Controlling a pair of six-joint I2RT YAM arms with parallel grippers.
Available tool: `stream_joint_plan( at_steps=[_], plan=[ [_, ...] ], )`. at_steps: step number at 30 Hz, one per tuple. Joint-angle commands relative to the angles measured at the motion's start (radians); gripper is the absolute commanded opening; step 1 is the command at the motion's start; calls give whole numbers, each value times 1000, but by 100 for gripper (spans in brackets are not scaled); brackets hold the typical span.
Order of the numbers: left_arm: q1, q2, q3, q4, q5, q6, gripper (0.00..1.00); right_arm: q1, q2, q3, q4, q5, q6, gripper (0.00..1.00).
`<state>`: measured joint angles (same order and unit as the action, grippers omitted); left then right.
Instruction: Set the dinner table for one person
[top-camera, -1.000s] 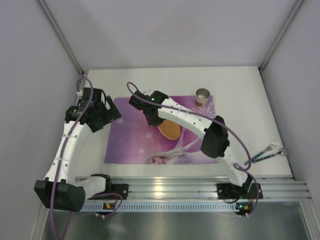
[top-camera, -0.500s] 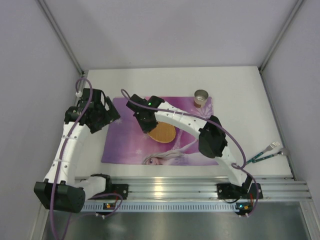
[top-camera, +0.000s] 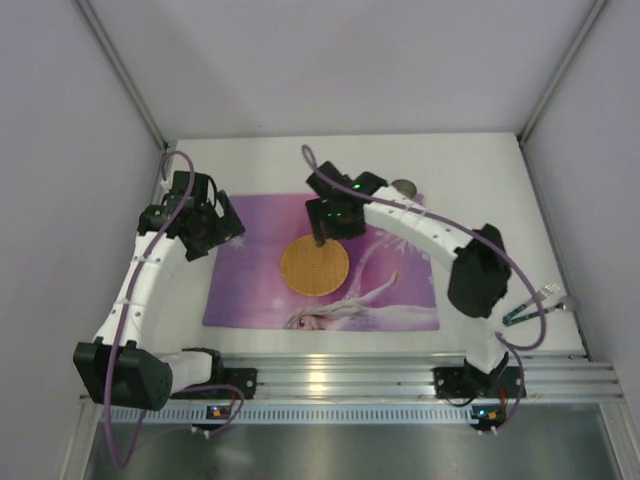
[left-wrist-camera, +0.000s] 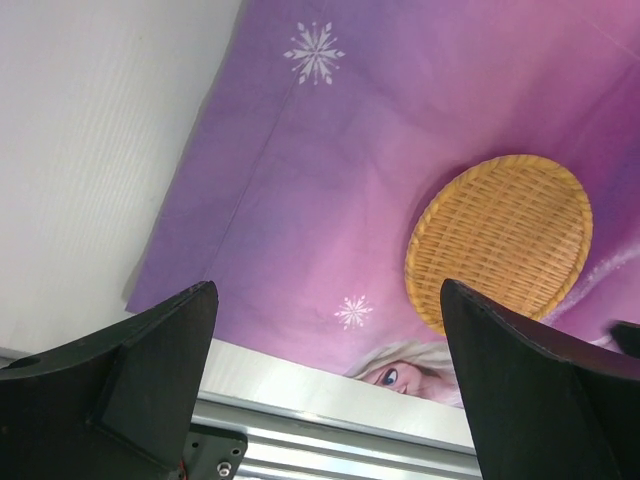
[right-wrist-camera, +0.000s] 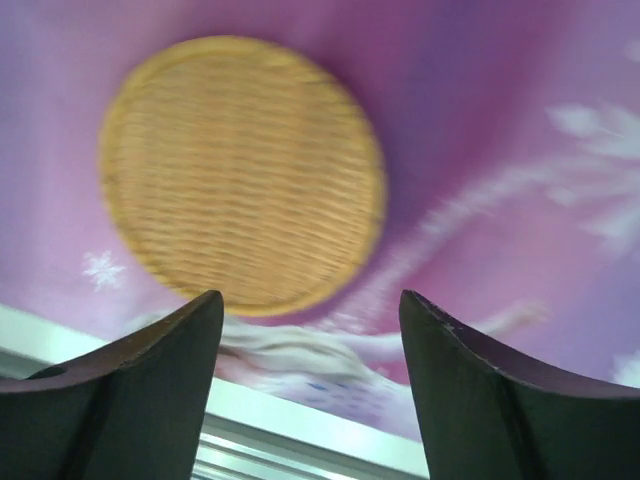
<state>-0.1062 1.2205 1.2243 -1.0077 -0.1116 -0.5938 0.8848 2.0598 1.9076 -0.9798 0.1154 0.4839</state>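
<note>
The placemat stops just short of the dinner table's near edge. A woven plate lies flat mid-mat, my right gripper spread empty above it. My left gripper gapes wide over the mat's left side. Only overhead shows the fork at the right edge and the cup behind my arm

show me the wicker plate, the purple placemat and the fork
wicker plate (top-camera: 314, 266): top external view, centre of its woven face
purple placemat (top-camera: 250, 275): top external view, bare left part
fork (top-camera: 547, 292): top external view, its tines
</note>
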Motion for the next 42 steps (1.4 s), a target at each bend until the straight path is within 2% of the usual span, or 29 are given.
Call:
stream_joint_plan(
  at_steps=[1, 2, 5, 7, 8, 10, 13, 17, 18, 22, 28, 31, 38, 42],
  plan=[
    [-1, 5, -8, 98, 38, 32, 99, -157, -312, -184, -2, 165, 108, 71],
    [-1, 13, -29, 116, 71, 34, 99, -238, -405, -297, -17, 194, 133, 79],
    [-3, 36, -80, 188, 157, 23, 99, -427, -548, -495, -118, 302, 226, 95],
    [-6, 69, -97, 222, 240, 11, 99, -535, -598, -583, -167, 302, 260, 98],
    [-19, 85, -104, 253, 256, 5, 98, -646, -643, -667, -172, 290, 265, 98],
    [-41, 128, -115, 282, 274, 0, 98, -748, -688, -744, -162, 248, 262, 98],
    [-90, 184, -91, 307, 277, 6, 98, -1022, -745, -875, -116, 149, 217, 98],
    [-134, 234, -72, 334, 285, 9, 98, -1208, -727, -940, -92, 142, 153, 97],
    [-136, 238, -74, 340, 285, 8, 99, -1208, -721, -941, -91, 142, 153, 97],
    [-144, 243, -81, 342, 293, 11, 98, -1360, -688, -950, -60, 156, 105, 96],
    [-144, 208, -117, 322, 273, 28, 98, -1465, -616, -958, -10, 165, 47, 93],
    [-144, 195, -128, 310, 267, 29, 99, -1474, -590, -952, 27, 156, 50, 91],
    [-144, 195, -112, 284, 257, 29, 98, -1475, -483, -895, 88, 121, 56, 73],
    [-144, 195, -101, 271, 250, 25, 99, -1474, -435, -884, 115, 125, 58, 68]
  ],
)
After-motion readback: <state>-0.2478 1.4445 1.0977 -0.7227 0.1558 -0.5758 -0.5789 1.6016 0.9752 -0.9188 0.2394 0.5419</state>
